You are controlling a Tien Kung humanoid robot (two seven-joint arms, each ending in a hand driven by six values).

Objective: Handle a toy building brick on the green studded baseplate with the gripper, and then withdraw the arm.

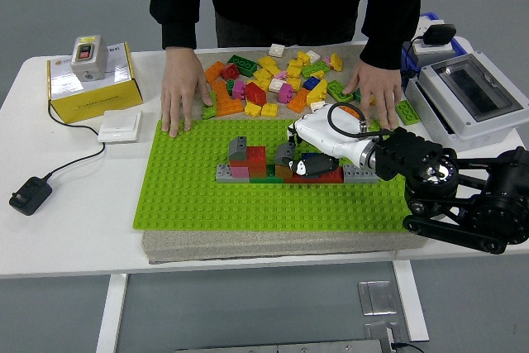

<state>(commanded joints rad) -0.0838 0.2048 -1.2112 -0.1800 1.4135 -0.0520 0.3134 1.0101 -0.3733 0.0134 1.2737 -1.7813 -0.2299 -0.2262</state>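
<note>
The right arm (463,196) enters from the right edge and extends over the green baseplate (190,196), which lies on a grey mat on the white tabletop (74,221). The right hand (307,155), white-shelled with dark fingers, is positioned at the brick assembly (264,164) (a low row of grey, red, pink, green and brown bricks) near the middle of the baseplate. The fingers curl down onto the middle of the row, at a grey brick (285,153); whether they clamp it or only touch it cannot be told. A person stands at the far side, with one hand (183,93) flat on the baseplate's far left corner and the other hand (376,88) resting near its far right corner. Loose bricks (273,80) lie scattered between the two hands. A yellow box (91,80) with a switch on top stands at far left, a white-and-grey enclosure (467,97) at far right.
</note>
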